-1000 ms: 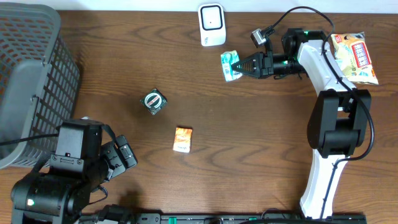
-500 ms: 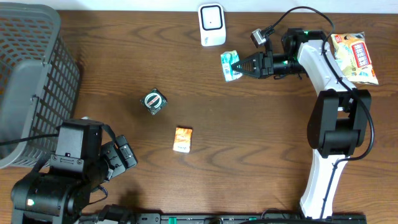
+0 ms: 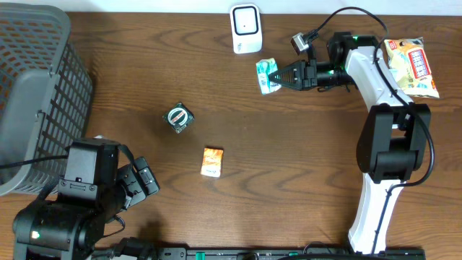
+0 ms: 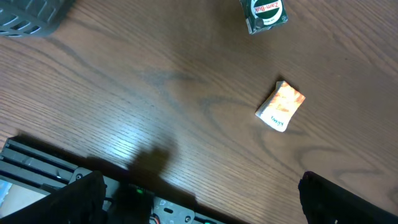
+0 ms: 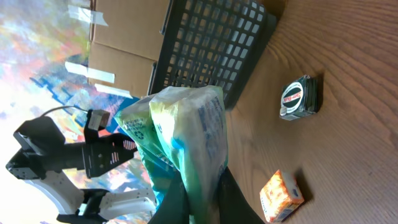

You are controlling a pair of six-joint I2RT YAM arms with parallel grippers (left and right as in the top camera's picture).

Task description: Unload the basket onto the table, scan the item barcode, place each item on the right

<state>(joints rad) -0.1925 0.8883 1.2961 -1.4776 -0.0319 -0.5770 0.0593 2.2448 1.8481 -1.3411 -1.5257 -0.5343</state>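
No change since the earlier frames: the right pincer (image 3: 279, 75) stays clenched on the green-and-white packet (image 3: 267, 76), near the white scanner (image 3: 245, 29) at the far edge of the counter (image 3: 289, 159); the left pincer (image 4: 199, 186) is released, holding nothing. Turn the packet until its barcode, not visible here, squarely faces the scanner window, then hold it steady.

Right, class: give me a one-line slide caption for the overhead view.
Right gripper holds a green packet near the white scanner; a small tin and an orange box lie farther off.
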